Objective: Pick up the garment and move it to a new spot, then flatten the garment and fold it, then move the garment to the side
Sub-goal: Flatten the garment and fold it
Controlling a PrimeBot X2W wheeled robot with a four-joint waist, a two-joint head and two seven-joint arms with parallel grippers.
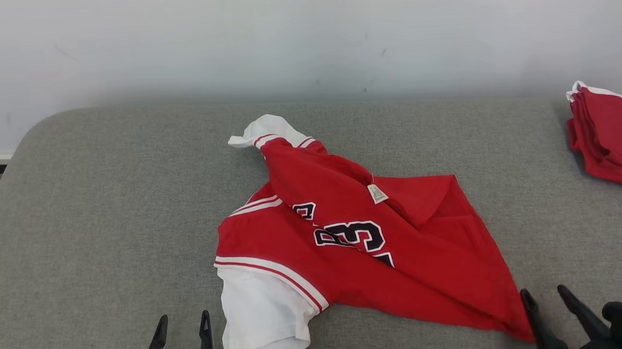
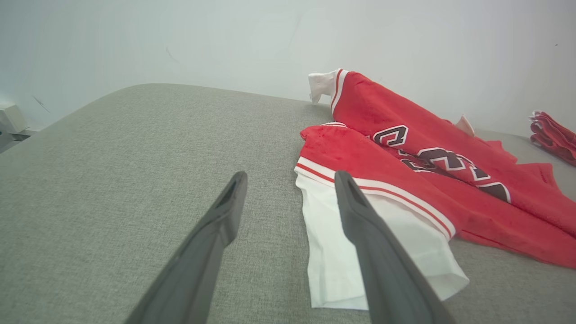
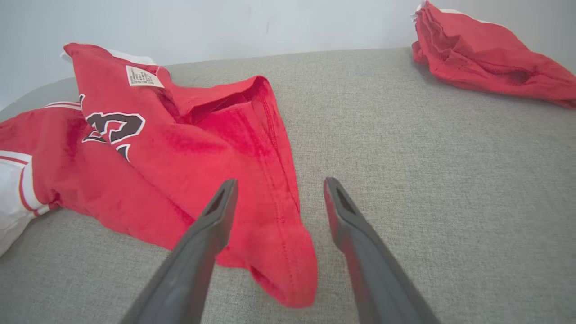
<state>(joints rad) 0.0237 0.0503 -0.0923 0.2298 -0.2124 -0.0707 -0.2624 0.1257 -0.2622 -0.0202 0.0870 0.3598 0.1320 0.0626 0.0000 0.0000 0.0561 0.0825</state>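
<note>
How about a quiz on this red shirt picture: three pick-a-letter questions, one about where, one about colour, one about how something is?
1. Where is the folded red pile compared with the jersey?
A. To its right, apart
B. On top of it
C. To its left

2. What colour is the jersey's nearest sleeve?
A. Blue
B. White
C. Green

3. How is the right end effector?
A. Shut on the jersey
B. Open
C. Shut on the pile

Answers:
1 A: the head view shows it at the gray surface's right edge.
2 B: the sleeve is white below red stripes.
3 B: its fingers stand apart, with the jersey's corner lying loose near them.
</note>
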